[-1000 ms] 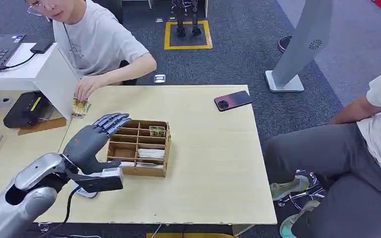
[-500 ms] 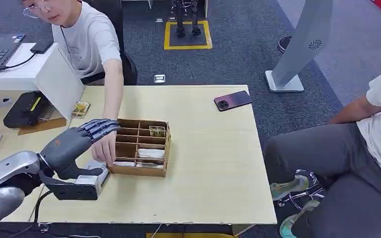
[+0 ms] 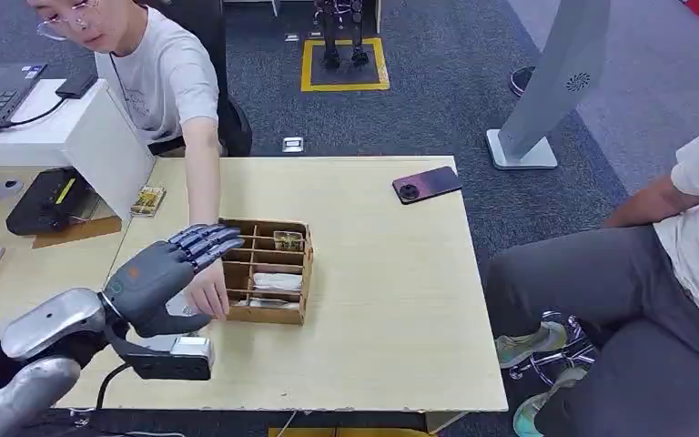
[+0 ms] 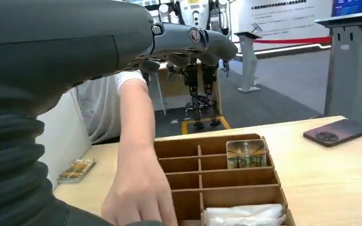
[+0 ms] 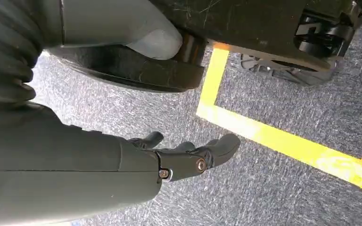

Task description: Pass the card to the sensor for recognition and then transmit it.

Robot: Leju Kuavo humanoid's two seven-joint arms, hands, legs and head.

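Left robot hand [image 3: 159, 273] empty, fingers spread, hovering just beside the wooden organizer [image 3: 268, 270]. Card [image 3: 288, 240] stands upright in a far compartment beyond the fingertips. Looks thin, stiff, light, probably slick: pinch its exposed top edge. Person's hand [image 3: 206, 289] sits between.

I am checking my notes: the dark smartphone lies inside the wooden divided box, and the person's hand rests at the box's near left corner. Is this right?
Not quite. The head view shows the dark smartphone lying on the light wooden table, apart from the wooden divided box. The person's hand does rest at the box's near left corner.
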